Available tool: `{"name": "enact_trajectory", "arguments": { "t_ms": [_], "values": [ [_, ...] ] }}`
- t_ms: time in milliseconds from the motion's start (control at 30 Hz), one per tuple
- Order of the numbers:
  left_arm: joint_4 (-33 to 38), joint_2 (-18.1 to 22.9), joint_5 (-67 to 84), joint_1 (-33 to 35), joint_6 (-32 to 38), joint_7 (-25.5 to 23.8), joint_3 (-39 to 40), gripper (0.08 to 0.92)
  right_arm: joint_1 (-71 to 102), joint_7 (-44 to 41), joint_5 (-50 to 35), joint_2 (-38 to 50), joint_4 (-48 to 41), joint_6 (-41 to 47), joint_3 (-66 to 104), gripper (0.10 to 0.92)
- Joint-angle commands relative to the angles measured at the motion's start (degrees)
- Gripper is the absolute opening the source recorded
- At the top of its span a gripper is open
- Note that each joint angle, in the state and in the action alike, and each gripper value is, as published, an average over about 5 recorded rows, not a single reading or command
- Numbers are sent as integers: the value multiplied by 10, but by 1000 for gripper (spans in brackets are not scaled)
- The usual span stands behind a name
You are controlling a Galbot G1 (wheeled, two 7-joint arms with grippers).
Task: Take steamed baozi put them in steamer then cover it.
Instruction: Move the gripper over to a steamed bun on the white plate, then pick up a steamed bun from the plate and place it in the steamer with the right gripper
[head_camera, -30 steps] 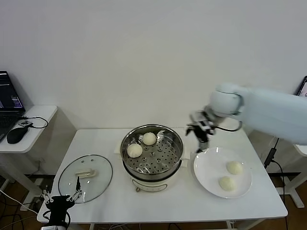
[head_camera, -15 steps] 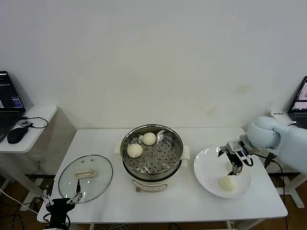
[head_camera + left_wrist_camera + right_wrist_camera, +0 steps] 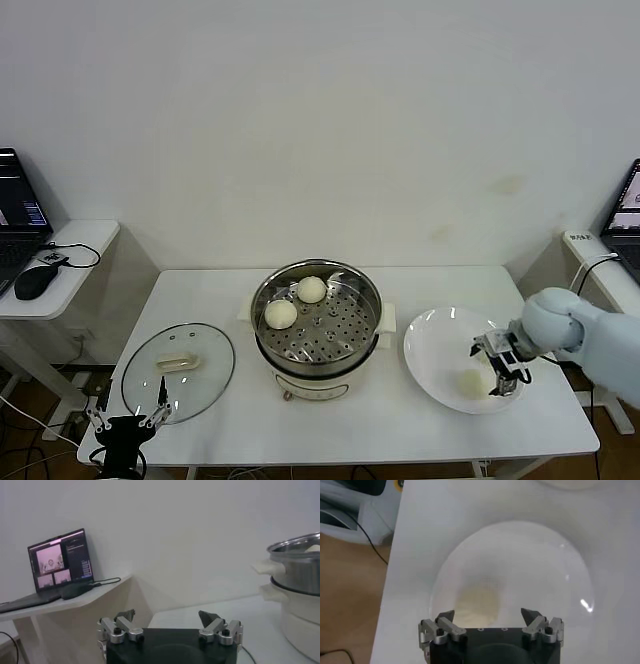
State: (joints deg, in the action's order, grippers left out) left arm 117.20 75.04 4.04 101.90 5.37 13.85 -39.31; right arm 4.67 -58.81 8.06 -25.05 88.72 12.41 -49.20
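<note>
The steamer [image 3: 318, 322] stands mid-table with two baozi inside, one at the back [image 3: 312, 289] and one at the left [image 3: 281, 313]. On the white plate [image 3: 440, 345] to its right one baozi [image 3: 468, 382] shows; another is hidden behind my right gripper [image 3: 495, 368], which is open and low over the plate. In the right wrist view that baozi [image 3: 477, 602] lies just ahead of the open right gripper [image 3: 489, 614]. The cover [image 3: 178, 370] lies flat on the table at the left. My left gripper [image 3: 128, 412] is open and parked above the table's front left corner.
A side table [image 3: 60, 262] at the far left holds a laptop [image 3: 60, 560] and a mouse [image 3: 33, 282]. The left wrist view shows the steamer's wall [image 3: 300, 575] off to one side. The right arm reaches in from the right table edge.
My right gripper has swung from the steamer's back right rim across to the plate and dropped low over the two baozi there. The left arm has barely moved.
</note>
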Motion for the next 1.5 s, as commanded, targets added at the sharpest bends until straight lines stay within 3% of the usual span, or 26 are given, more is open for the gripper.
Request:
{"name": "enact_trajectory", "arguments": {
  "t_ms": [33,300,867,1233,1500],
  "values": [
    [-1,0,0,1,0,0,-1,823,67,7,29,-21,-35,0,45,823],
    [-3,0,2,0,1,1,-3,823,77,13,30,-39,-45,5,51,813],
    [-5,2,3,1,5,3,-6,823,37,0,15,-38,-38,13,48,594],
    [-1,0,3,-1,4,2,-4,823,-176,-37,-104,-17,-2,24,8,589],
    [4,-5,5,-1,5,2,-4,823,-388,-32,-171,-106,-24,32,-114,594]
  ]
}}
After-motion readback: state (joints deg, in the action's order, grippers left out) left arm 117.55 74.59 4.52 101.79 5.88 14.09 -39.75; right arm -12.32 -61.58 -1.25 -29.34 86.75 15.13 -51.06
